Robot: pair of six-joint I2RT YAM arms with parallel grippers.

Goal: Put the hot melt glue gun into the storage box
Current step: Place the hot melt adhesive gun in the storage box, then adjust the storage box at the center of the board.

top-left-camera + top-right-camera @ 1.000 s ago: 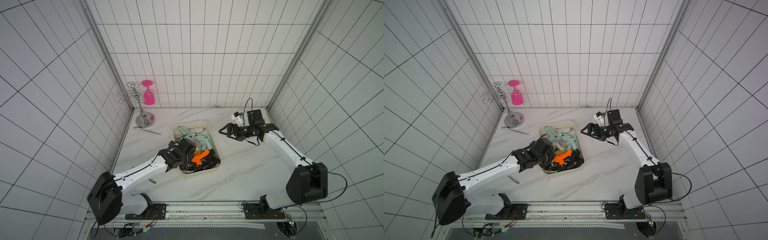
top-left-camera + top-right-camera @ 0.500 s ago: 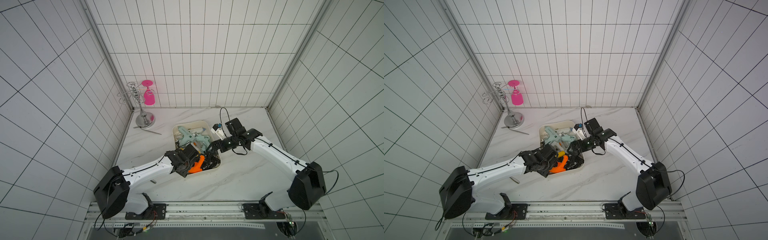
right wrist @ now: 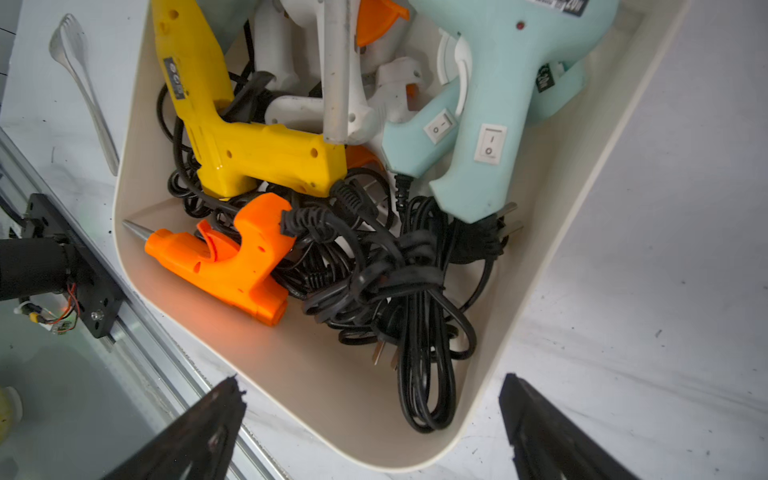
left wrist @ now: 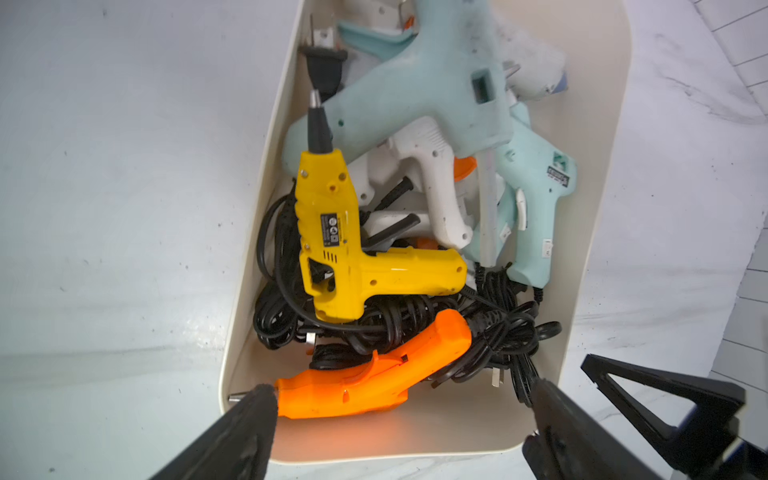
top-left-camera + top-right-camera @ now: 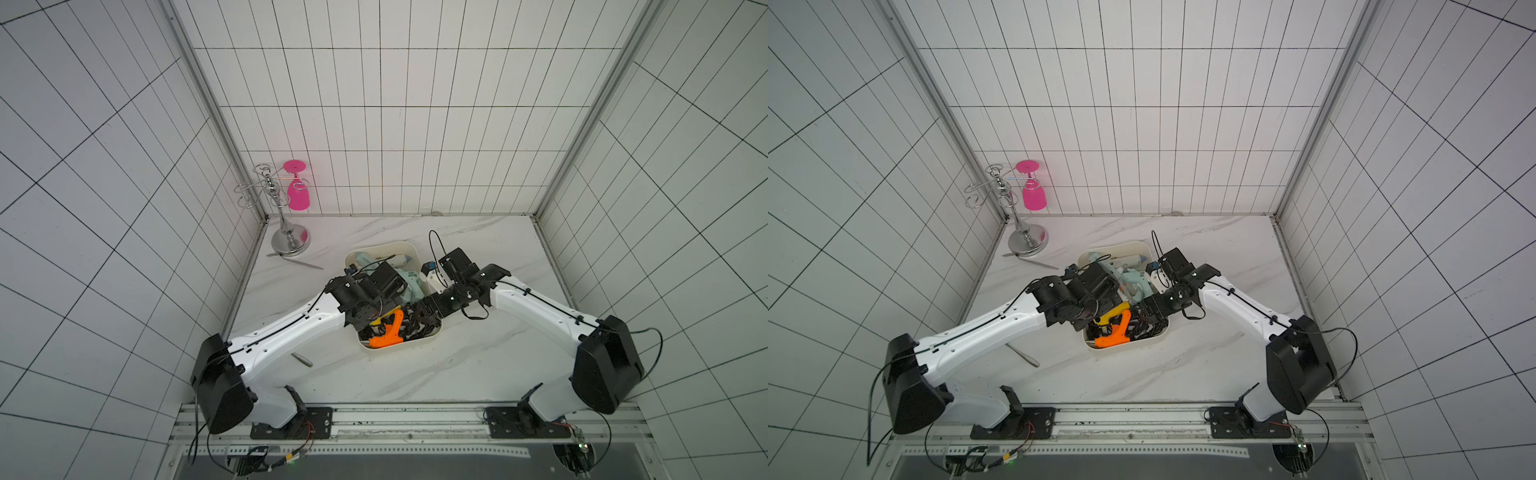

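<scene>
While both jaw pairs are being held spread wide and empty over the near end of the storage box [image 4: 598, 208], left gripper [image 4: 401, 388] and right gripper [image 3: 372, 381] alike, the yellow glue gun [image 4: 332, 232] is being cradled inside it, near-left, on tangled black cords [image 3: 395, 270], just beyond the orange glue gun [image 4: 374, 374]. It is being judged light, rigid and slick-shelled; a pinch across barrel or handle is being favoured, nozzle avoided, cord snag expected

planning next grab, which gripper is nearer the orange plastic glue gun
Left. The left gripper hangs open over the orange plastic glue gun, one fingertip by its nozzle; the right gripper hangs open by the cream plastic tub's rim, nearer the black cords.
</scene>
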